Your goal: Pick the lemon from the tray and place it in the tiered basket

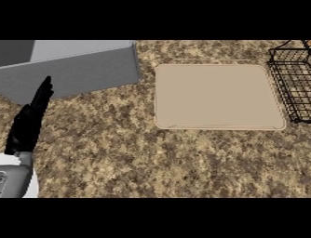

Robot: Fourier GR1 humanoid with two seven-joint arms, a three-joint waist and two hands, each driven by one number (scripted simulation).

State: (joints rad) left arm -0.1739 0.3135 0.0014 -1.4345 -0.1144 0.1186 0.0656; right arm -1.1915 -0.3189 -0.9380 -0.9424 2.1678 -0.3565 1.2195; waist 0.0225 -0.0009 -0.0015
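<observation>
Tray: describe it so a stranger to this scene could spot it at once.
On the speckled brown counter, look between the grey box and the black wire basket. The tray lies there, the only pale beige thing, flat with rounded corners.

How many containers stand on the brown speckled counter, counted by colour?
Grey: 1, the grey rectangular open box
Beige: 1, the flat beige square tray
Black: 1, the black wire tiered basket
Total: 3
</observation>
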